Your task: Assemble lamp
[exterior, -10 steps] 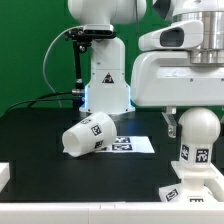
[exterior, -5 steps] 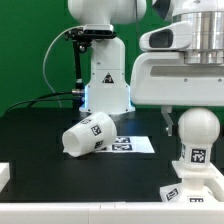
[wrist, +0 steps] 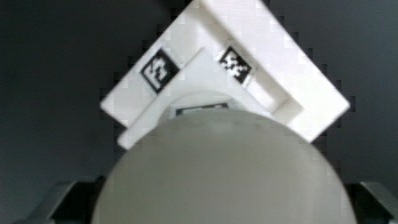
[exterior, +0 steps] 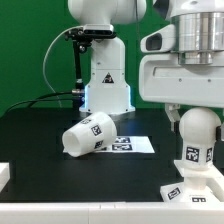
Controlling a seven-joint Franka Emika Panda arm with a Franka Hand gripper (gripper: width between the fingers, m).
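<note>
Matte white plastic lamp (exterior: 197, 158), three parts: one rounded bulb (exterior: 201, 132) gripped by the claw (wrist: 214, 205) above one flat base (exterior: 190, 192); one tapered shade (exterior: 85, 137) lies apart.

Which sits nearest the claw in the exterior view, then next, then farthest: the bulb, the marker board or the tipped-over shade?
1. The bulb, right at the claw, exterior view's right.
2. The marker board, flat at mid-table.
3. The shade, on its side, farthest toward that view's left.
</note>
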